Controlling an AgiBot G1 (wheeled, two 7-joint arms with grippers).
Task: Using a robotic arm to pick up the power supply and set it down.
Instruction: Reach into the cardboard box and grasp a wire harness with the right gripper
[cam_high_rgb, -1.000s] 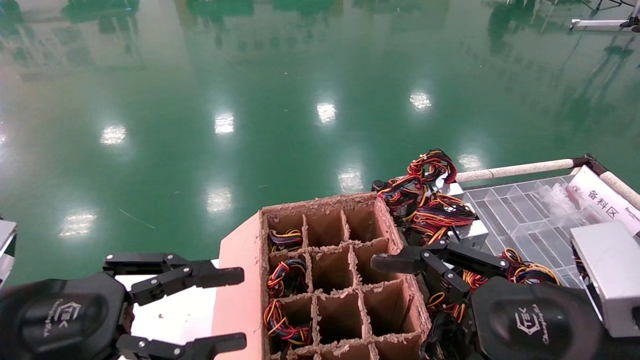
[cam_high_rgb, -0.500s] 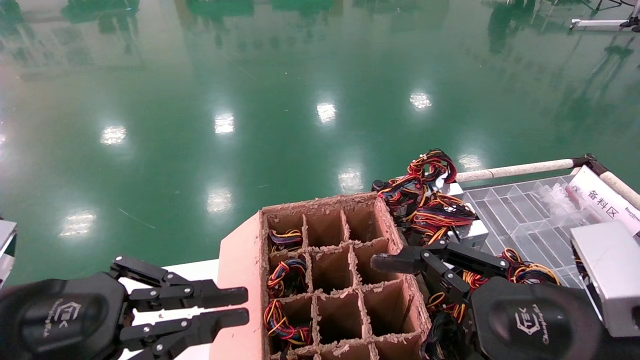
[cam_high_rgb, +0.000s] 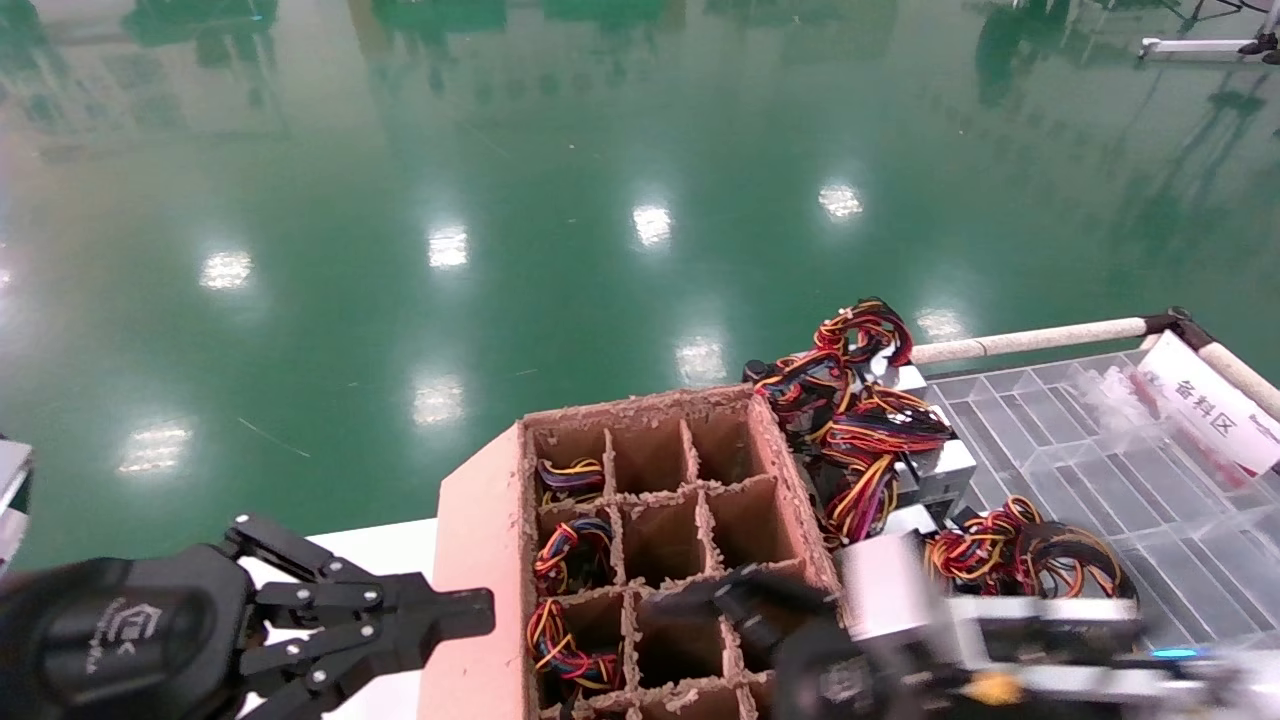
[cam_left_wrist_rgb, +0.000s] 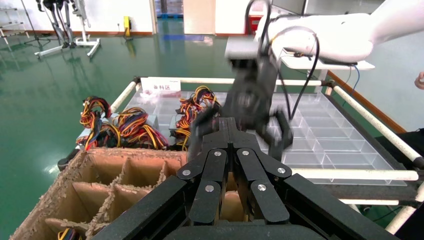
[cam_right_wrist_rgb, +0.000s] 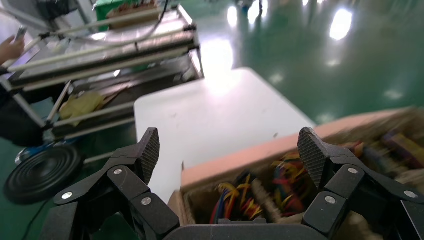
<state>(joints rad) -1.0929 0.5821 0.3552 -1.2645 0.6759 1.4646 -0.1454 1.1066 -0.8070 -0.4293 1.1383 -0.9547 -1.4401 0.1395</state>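
Observation:
The power supply (cam_high_rgb: 905, 378), a silver-grey box under a red-and-black wire bundle (cam_high_rgb: 865, 330), lies at the far end of a heap of similar boxes right of the divided cardboard box (cam_high_rgb: 650, 402). My right gripper (cam_high_rgb: 740, 610) hangs blurred over the box's near right cells. In the right wrist view it (cam_right_wrist_rgb: 229, 147) is open and empty above cells holding coloured wires (cam_right_wrist_rgb: 250, 195). My left gripper (cam_high_rgb: 488, 605) is shut on nothing beside the box's left wall. Its closed fingertips (cam_left_wrist_rgb: 227, 122) point at the right arm (cam_left_wrist_rgb: 330, 35).
Several other grey boxes with yellow-orange wire bundles (cam_high_rgb: 1010, 545) lie between the cardboard box and a clear divided tray (cam_high_rgb: 1080, 440). A padded rail (cam_high_rgb: 1030, 340) and a white label (cam_high_rgb: 1215, 415) edge the tray. A white table (cam_high_rgb: 370, 545) lies left of the box.
The left gripper's fingers closed from partly open to shut. The right arm swung left and down, from beside the wire heap to over the cardboard box.

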